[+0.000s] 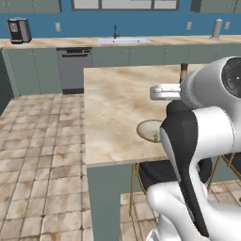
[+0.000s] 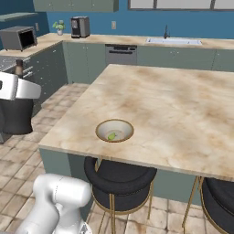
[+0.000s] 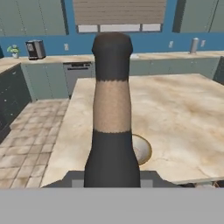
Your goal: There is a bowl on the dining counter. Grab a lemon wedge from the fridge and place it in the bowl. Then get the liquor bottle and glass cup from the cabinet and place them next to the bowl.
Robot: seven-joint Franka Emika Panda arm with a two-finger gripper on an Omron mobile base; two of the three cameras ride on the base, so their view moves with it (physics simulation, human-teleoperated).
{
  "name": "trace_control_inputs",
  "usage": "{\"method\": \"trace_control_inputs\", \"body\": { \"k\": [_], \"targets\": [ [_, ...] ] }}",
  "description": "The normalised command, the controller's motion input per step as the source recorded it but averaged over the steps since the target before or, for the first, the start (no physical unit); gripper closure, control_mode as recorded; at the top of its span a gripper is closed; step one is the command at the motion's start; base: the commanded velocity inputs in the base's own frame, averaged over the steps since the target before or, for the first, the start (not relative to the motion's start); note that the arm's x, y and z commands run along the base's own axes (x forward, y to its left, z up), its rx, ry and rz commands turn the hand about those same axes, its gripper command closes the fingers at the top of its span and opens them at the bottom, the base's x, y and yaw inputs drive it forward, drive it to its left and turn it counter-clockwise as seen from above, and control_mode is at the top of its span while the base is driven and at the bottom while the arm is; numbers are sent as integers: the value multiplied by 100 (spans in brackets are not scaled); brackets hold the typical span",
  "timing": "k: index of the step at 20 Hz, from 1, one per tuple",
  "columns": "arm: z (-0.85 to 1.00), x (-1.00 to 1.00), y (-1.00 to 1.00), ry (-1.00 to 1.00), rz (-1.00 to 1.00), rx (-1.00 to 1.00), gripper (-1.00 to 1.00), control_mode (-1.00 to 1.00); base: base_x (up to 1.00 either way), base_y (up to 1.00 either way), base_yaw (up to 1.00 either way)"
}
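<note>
A dark brown-black liquor bottle (image 3: 112, 118) with a tan neck band stands upright close before the hand camera, its body between the fingers of the two-finger gripper (image 3: 112, 177), which appear closed on it, though the tips are mostly hidden. Beyond it, the beige marbled dining counter (image 2: 183, 105) stretches wide and bare. A shallow tan-rimmed bowl (image 2: 114, 130) sits near the counter's near edge, holding a tiny yellow-green lemon wedge (image 2: 111, 136). Black round stools (image 2: 119, 182) tuck below that edge. In the left base view the white arm covers part of the bowl.
</note>
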Motion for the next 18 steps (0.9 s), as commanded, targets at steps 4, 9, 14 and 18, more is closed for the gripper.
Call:
{"method": "trace_control_inputs", "body": {
  "k": [4,9,14,18],
  "targets": [
    [-42,72,36,-3,-4,-1,100,-100,0,0,0],
    [-66,69,8,-4,0,0,100,-100,0,0,0],
    [-70,71,7,-8,1,0,100,-100,0,0,0],
    [-55,66,17,-16,2,0,100,-100,0,0,0]
  ]
}}
